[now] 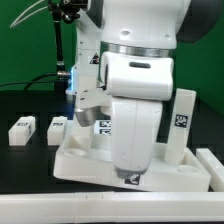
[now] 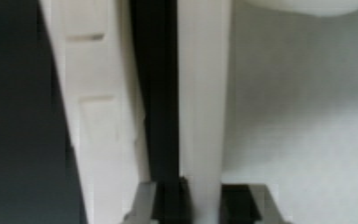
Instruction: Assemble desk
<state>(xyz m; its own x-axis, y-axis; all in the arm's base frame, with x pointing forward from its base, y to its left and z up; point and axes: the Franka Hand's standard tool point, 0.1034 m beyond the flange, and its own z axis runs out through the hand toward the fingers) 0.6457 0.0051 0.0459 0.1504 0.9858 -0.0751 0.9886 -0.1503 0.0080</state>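
Observation:
The white desk top lies flat at the front of the black table. One white leg stands upright at the end of the top toward the exterior view's right. Two loose legs lie on the table to the left. My gripper is low at the top's front edge, mostly hidden by the arm. In the wrist view my gripper is shut on the top's thin white edge, which runs straight out between the fingers. A notched white rim lies alongside it.
The big white arm blocks the middle of the exterior view. A white rail runs along the front edge and another white strip lies at the right. Some tags show behind the arm.

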